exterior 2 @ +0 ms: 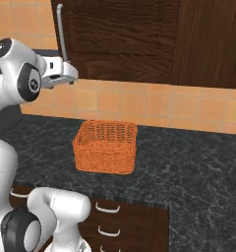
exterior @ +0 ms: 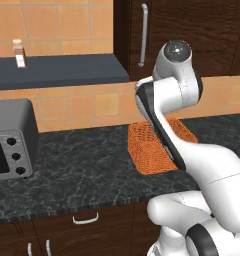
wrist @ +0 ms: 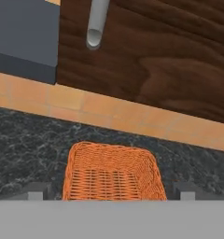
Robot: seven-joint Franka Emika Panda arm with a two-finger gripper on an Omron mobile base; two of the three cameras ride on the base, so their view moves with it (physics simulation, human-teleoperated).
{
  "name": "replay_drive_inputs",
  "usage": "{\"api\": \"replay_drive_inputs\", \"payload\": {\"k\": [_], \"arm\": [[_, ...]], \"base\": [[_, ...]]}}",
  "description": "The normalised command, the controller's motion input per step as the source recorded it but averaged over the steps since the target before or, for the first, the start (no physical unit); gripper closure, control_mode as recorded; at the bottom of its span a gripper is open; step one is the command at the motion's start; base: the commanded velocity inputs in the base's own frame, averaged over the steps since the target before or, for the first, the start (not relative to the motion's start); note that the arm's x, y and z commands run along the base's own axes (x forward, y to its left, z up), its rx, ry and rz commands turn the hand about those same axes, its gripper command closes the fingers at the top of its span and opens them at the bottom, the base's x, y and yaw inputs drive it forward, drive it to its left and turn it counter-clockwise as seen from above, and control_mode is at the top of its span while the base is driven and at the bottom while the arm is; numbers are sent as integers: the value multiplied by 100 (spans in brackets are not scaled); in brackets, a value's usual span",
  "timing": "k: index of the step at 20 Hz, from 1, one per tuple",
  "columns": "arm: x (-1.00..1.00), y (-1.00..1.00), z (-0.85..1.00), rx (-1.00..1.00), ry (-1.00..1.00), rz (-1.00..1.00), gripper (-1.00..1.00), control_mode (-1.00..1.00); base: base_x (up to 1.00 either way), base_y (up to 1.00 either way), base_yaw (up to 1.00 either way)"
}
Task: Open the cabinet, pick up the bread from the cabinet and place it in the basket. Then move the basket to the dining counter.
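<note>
The dark brown cabinet (exterior 2: 120, 34) hangs on the wall with its door shut; its silver bar handle (exterior 2: 62, 32) runs vertically at the door's left edge. The bread is hidden behind that door. On the black speckled worktop below sits the orange wicker basket (exterior 2: 106, 146), with nothing in it; in the left base view the basket (exterior: 146, 150) is partly behind my arm. My gripper (exterior 2: 70, 74) hovers just under the handle's lower end, above the basket. In the hand view my gripper (wrist: 110, 192) is open, its tips wide apart, with the handle end (wrist: 95, 28) and the basket (wrist: 111, 175) ahead.
A grey toaster oven (exterior: 9, 145) stands on the worktop at the far left. A dark grey shelf (exterior: 62, 70) left of the cabinet carries a small bottle (exterior: 19, 53). Low drawers with curved handles (exterior 2: 107, 209) run under the worktop's front edge.
</note>
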Motion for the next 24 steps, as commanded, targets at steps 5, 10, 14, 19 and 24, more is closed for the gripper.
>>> {"api": "replay_drive_inputs", "payload": {"k": [5,10,14,19,24], "arm": [[0,1,68,10,-6,10,-100,-100],[-11,28,-3,4,-2,7,-100,-100],[7,36,43,0,-19,0,-100,-100],[27,0,24,0,-10,0,-100,-100],[67,0,0,0,0,0,-100,-100]], "base": [[0,0,0],[0,0,0],[0,0,0],[0,0,0],[0,0,0]]}}
